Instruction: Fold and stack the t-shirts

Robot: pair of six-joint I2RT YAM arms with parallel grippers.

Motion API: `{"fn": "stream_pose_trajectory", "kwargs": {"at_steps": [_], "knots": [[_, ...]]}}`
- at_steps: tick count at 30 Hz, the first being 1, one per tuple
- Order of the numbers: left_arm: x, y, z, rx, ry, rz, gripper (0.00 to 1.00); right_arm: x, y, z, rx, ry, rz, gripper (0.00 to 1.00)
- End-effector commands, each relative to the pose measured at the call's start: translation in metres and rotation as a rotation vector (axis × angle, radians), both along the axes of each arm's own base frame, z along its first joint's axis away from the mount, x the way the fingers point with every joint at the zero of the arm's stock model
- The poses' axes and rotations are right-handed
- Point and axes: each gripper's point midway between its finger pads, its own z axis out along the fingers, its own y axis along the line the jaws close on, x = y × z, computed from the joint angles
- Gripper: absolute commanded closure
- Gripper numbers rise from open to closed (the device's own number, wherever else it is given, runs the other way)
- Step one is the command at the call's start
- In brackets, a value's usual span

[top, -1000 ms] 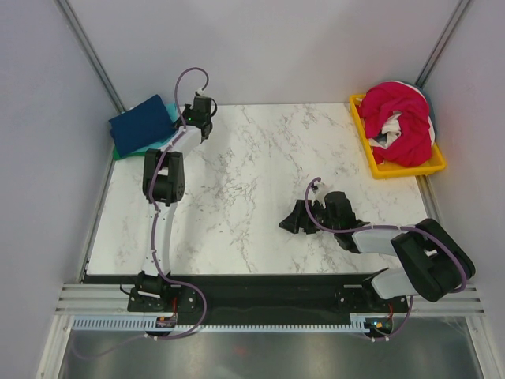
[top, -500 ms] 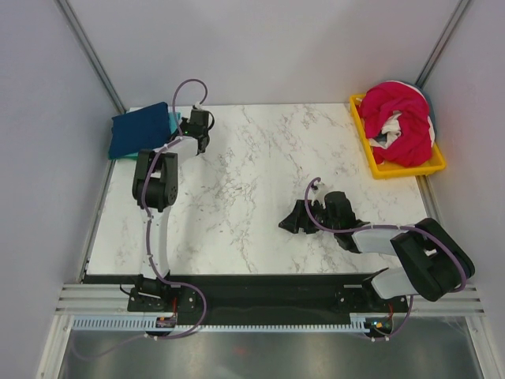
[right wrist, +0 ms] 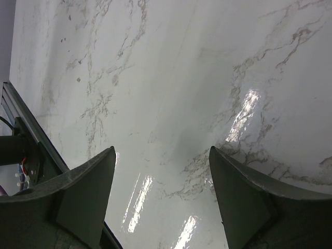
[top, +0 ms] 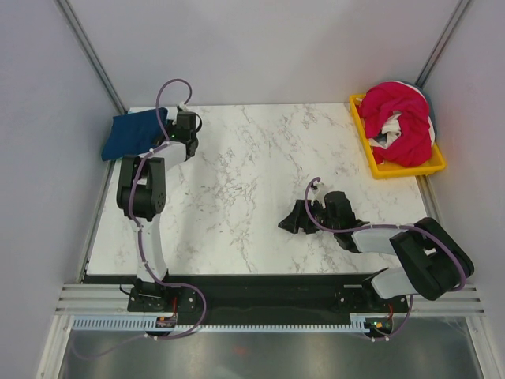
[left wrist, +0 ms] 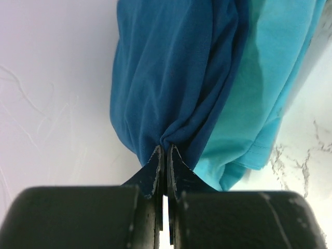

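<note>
The table (top: 260, 166) carries the folded stack at its far left corner, where the navy blue t-shirt (left wrist: 171, 72) lies over the teal t-shirt (left wrist: 259, 98). My left gripper (left wrist: 165, 153) is clamped on a bunched edge of the navy one, probably to square it over the teal layer. The yellow tray (top: 369, 150), at the far right, holds the unfolded magenta-red t-shirt (top: 404, 106) heaped with a white t-shirt (top: 392, 126). My right gripper (right wrist: 163, 171) sits low over the table's near right part with its fingers apart, holding nothing.
</note>
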Motion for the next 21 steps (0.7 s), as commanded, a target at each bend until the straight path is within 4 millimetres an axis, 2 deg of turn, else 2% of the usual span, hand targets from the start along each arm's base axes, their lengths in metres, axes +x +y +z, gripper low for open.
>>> {"fn": "stream_pose_trajectory", "kwargs": {"at_steps": [1, 2, 4, 5, 6, 8, 10, 11, 12, 13, 14, 16, 17, 18, 19, 20, 21], "knots": [[-0.017, 0.017, 0.007, -0.018, -0.078, 0.109, 0.98, -0.001, 0.0, -0.006, -0.014, 0.027, 0.01, 0.18], [-0.021, 0.017, 0.002, -0.03, -0.053, 0.114, 0.98, -0.001, 0.0, -0.006, -0.014, 0.027, 0.01, 0.18], [-0.02, 0.012, -0.001, -0.099, -0.052, 0.12, 0.85, -0.001, 0.0, -0.006, -0.013, 0.024, 0.01, 0.18], [-0.026, 0.011, -0.004, -0.113, -0.017, 0.13, 0.56, -0.001, 0.0, -0.006, -0.013, 0.028, 0.009, 0.18], [-0.026, 0.008, -0.002, -0.137, -0.011, 0.13, 0.44, -0.001, 0.0, -0.006, -0.015, 0.026, 0.011, 0.18], [-0.019, 0.0, 0.022, -0.219, -0.088, 0.127, 0.22, -0.001, 0.0, -0.006, -0.013, 0.025, 0.01, 0.18], [-0.021, -0.009, 0.04, -0.305, -0.118, 0.119, 0.15, -0.001, 0.0, -0.005, -0.013, 0.023, 0.01, 0.18], [-0.02, -0.014, 0.067, -0.348, -0.174, 0.104, 0.1, -0.002, 0.0, -0.006, -0.014, 0.024, 0.011, 0.18], [-0.027, -0.018, 0.073, -0.384, -0.157, 0.1, 0.08, -0.001, 0.0, -0.005, -0.013, 0.023, 0.011, 0.18], [-0.022, -0.031, 0.084, -0.468, -0.185, 0.067, 0.07, -0.002, 0.0, -0.006, -0.013, 0.023, 0.012, 0.18], [-0.027, -0.036, 0.104, -0.506, -0.22, 0.044, 0.06, -0.002, 0.0, -0.006, -0.014, 0.024, 0.011, 0.18], [-0.035, -0.057, 0.114, -0.6, -0.223, -0.003, 0.06, -0.002, 0.0, -0.006, -0.014, 0.024, 0.011, 0.18], [-0.044, -0.063, 0.131, -0.627, -0.255, -0.024, 0.06, -0.002, 0.0, -0.005, -0.013, 0.024, 0.01, 0.18], [-0.049, -0.075, 0.136, -0.683, -0.253, -0.065, 0.06, -0.002, 0.0, -0.006, -0.016, 0.025, 0.011, 0.18], [-0.06, -0.083, 0.128, -0.729, -0.235, -0.067, 0.06, -0.002, 0.0, -0.006, -0.015, 0.023, 0.011, 0.18], [-0.067, -0.088, 0.128, -0.77, -0.24, -0.075, 0.07, -0.002, 0.0, -0.005, -0.013, 0.019, 0.011, 0.18], [-0.081, -0.094, 0.147, -0.823, -0.283, -0.106, 0.07, -0.002, 0.0, -0.005, -0.013, 0.019, 0.011, 0.18]]}}
